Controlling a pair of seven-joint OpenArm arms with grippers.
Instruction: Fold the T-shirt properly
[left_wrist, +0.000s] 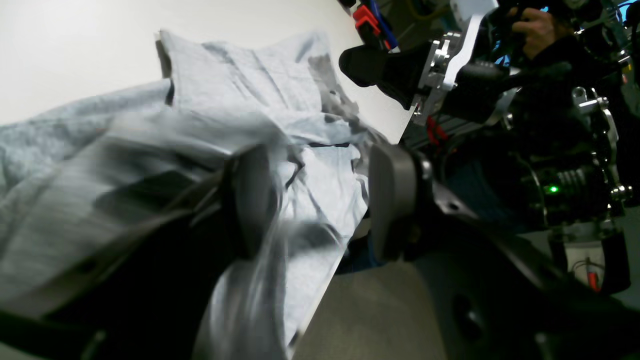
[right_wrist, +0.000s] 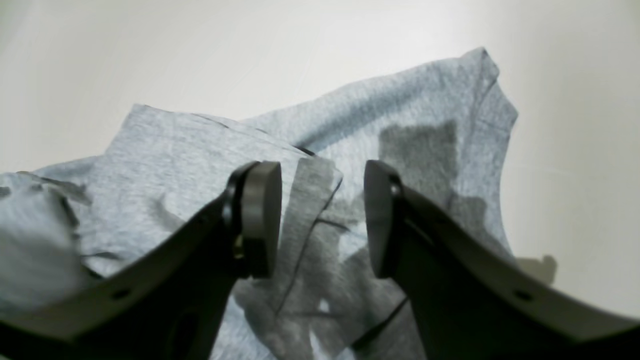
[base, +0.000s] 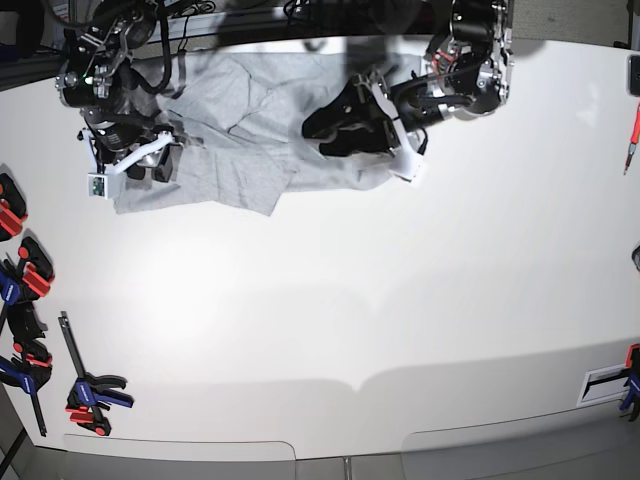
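The light grey T-shirt (base: 235, 130) lies crumpled at the far edge of the white table (base: 400, 300). My left gripper (left_wrist: 320, 200) is open, its fingers (left_wrist: 250, 200) apart, with blurred shirt cloth (left_wrist: 240, 90) across the left finger and in the gap. In the base view this gripper (base: 325, 128) is over the shirt's right end. My right gripper (right_wrist: 320, 215) is open well above the shirt (right_wrist: 190, 160), where its dark shadows fall on the cloth. In the base view it (base: 160, 165) is over the shirt's left end.
Several red, blue and black clamps (base: 20, 270) lie along the table's left edge, with one more (base: 90, 392) nearer the front. A red tool (base: 633, 140) lies at the right edge. The right arm (left_wrist: 450, 65) shows past the table edge in the left wrist view.
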